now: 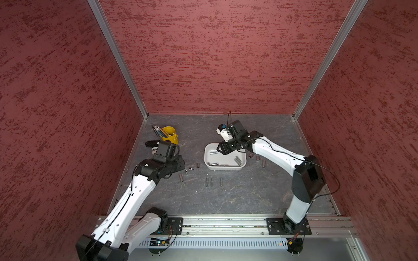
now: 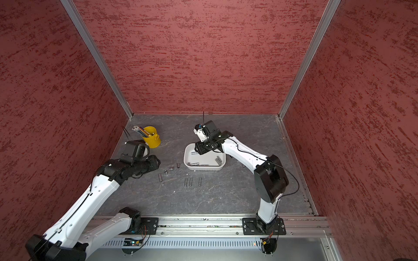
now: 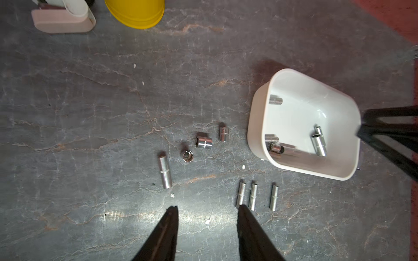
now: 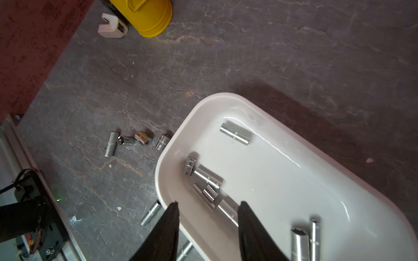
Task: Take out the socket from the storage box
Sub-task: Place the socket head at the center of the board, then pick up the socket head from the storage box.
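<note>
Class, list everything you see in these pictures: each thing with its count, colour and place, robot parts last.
box: one, white, mid-table.
sockets in box: at least six, silver, lying loose.
sockets on table: seven, silver, left of and in front of the box; about three more at its right.
cup: one, yellow, back left.
pencils: a bunch, mixed colours, in the cup.
pink-white item: one, beside the cup; kind unclear.
table: one, grey, stone-look.
walls: three, red, around the table.
left pincer: one, black, open, near the table sockets.
right pincer: one, black, open, over the box.
</note>
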Available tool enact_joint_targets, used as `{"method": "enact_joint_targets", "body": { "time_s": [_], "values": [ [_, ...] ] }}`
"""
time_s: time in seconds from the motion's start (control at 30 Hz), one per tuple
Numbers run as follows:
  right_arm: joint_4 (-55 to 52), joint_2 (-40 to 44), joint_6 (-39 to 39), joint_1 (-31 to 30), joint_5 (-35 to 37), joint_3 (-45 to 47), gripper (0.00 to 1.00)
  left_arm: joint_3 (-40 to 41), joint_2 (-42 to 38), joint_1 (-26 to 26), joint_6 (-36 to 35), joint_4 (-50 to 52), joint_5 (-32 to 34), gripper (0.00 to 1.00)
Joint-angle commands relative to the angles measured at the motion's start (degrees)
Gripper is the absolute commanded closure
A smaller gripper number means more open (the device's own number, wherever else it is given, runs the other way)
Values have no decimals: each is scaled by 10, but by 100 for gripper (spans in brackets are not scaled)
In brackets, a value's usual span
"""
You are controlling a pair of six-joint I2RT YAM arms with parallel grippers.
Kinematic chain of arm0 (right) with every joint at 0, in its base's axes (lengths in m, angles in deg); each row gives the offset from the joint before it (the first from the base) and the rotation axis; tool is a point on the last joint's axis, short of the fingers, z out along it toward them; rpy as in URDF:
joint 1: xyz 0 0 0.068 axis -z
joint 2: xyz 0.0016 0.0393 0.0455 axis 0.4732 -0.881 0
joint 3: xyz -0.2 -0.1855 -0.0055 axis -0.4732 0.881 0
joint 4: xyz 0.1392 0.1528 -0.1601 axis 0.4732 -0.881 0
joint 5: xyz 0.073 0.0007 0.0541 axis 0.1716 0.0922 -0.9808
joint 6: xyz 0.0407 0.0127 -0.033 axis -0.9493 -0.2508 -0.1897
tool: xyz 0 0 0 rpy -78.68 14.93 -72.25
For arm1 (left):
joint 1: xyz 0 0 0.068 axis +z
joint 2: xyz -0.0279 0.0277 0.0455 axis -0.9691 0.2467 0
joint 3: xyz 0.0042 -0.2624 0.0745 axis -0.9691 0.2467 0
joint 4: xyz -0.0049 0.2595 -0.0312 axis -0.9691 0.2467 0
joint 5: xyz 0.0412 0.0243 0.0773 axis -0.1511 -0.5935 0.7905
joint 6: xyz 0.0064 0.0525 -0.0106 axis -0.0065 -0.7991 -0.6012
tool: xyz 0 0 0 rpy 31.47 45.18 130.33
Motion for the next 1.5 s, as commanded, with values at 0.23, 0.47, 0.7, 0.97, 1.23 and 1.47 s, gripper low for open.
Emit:
{"method": "enact_joint_targets", "body": {
  "time_s": [0.23,0.47,0.7,0.97,1.23,1.47],
  "values": [
    [-96,-186,121,-19,27,-195,53,7,-62,13,-41,-17,3,47],
    [-152,-256,155,-25,44,-270,53,13,-63,22,-41,-13,-8,47],
    [-160,-289,184,-25,82,-289,53,13,-59,24,-43,-13,-10,47],
    [-172,-326,191,-25,101,-318,57,13,-52,27,-43,-14,-11,46],
    [-187,-342,189,-25,106,-338,72,13,-49,29,-43,-15,-13,46],
    [-184,-315,154,-25,106,-328,87,14,-49,30,-43,-14,-10,46]
  ]
}}
